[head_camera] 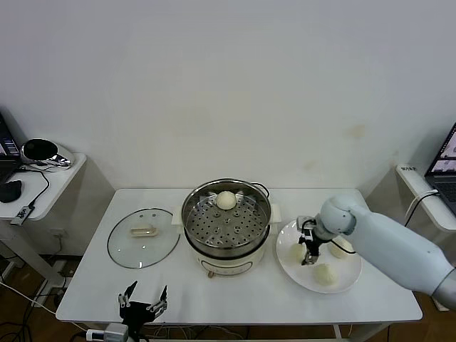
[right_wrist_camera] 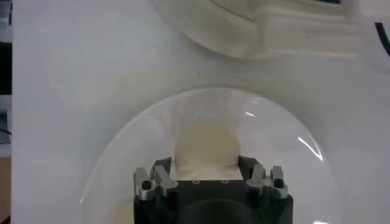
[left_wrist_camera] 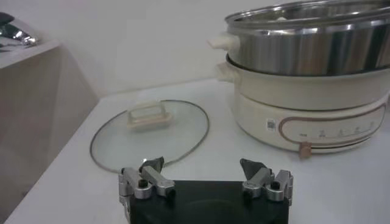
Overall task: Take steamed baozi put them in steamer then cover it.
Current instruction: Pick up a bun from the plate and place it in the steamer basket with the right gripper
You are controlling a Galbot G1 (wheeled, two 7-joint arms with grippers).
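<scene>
On the white desk (head_camera: 235,299) the steamer (head_camera: 226,226) stands in the middle, its steel pot uncovered, and one bun (head_camera: 226,200) lies on the perforated tray toward the far rim. To the robot's right of the steamer a white plate (head_camera: 313,283) carries three more buns. The right end effector (head_camera: 308,251) is down on the plate over the bun nearest the steamer (right_wrist_camera: 205,146), and the right wrist view shows its fingers (right_wrist_camera: 162,171) clenched against both sides of that bun. The other two buns (head_camera: 325,274) (head_camera: 340,246) lie apart from it, one nearer the desk's front and one toward the far right rim. The glass lid (head_camera: 143,237) lies flat on the desk to the left of the steamer, knob up. The left end effector (head_camera: 143,302) hangs at the front edge of the desk, released, fingers spread, near the lid.
</scene>
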